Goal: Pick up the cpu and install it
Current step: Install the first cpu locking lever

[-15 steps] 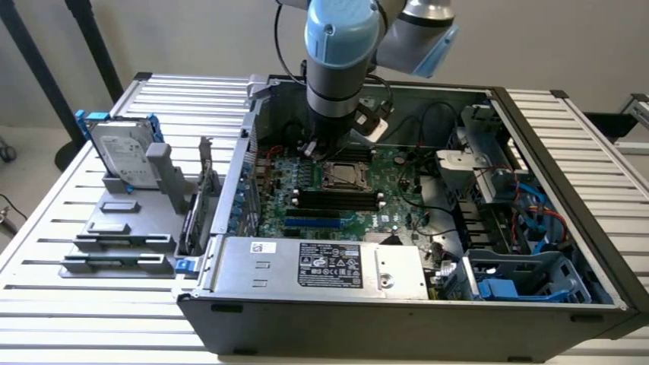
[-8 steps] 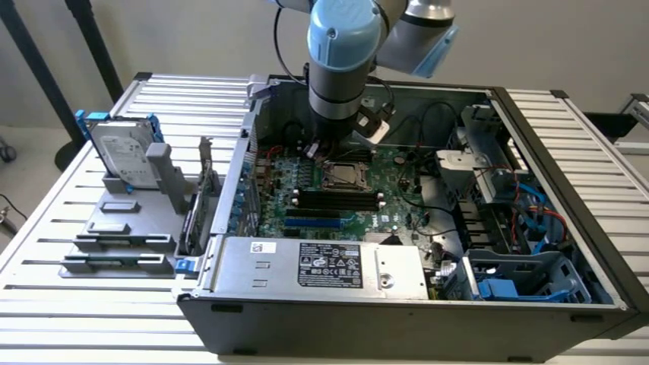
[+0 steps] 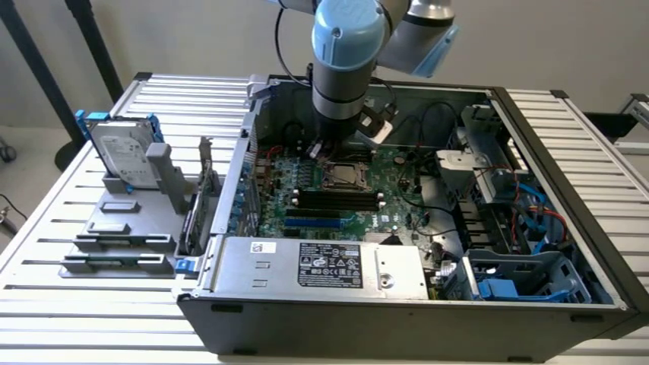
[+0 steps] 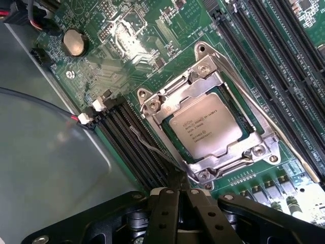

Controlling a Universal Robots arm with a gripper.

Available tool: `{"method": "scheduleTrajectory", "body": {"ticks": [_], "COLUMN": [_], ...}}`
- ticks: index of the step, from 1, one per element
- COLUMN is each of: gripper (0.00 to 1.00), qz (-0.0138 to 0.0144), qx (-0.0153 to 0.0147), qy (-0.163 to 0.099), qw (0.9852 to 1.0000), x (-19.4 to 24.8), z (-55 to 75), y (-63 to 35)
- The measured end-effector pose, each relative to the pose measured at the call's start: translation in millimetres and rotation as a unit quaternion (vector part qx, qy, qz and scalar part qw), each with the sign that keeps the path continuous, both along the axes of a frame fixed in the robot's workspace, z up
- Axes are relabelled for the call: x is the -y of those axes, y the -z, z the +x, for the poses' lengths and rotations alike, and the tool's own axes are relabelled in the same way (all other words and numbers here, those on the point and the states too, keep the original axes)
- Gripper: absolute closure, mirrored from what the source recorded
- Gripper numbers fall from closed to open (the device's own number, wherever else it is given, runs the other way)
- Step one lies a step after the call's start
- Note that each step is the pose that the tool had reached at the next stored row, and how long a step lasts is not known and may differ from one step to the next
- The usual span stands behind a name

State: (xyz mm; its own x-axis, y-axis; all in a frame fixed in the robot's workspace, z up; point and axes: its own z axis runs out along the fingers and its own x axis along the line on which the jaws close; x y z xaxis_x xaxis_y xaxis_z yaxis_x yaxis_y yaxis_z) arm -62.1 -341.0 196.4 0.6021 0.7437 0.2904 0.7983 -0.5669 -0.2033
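The cpu (image 4: 205, 131) lies flat in its socket on the green motherboard (image 4: 152, 61), silvery top with printed text facing up, and the metal socket frame (image 4: 254, 152) sits around it. My gripper (image 4: 180, 190) hovers just off one corner of the socket, fingers together and holding nothing. A thin wire lever (image 4: 152, 147) runs alongside the socket towards the fingertips. In the exterior view the cpu (image 3: 347, 174) sits mid-board inside the open computer case (image 3: 406, 312), with the gripper (image 3: 327, 148) hanging right above its far edge under the blue arm.
Black memory slots (image 4: 129, 137) flank the socket. A labelled silver power-supply box (image 3: 324, 266) fills the case's near side. Cables and drive cages (image 3: 507, 190) crowd the exterior view's right. A hard drive in a blue bracket (image 3: 127, 156) and grey fixtures (image 3: 117, 243) stand outside on the exterior view's left.
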Motion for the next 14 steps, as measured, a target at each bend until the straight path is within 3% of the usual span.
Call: {"method": "scheduleTrajectory", "body": {"ticks": [5,14], "gripper": [0.89,0.89], "qz": [-0.0031,-0.0036], "qx": [0.0000,-0.0002], "qy": [0.000,0.000], "qw": [1.0000,1.0000], "x": [-1.6,-2.3], "z": [3.1,4.3], "y": [1.3,1.6]}}
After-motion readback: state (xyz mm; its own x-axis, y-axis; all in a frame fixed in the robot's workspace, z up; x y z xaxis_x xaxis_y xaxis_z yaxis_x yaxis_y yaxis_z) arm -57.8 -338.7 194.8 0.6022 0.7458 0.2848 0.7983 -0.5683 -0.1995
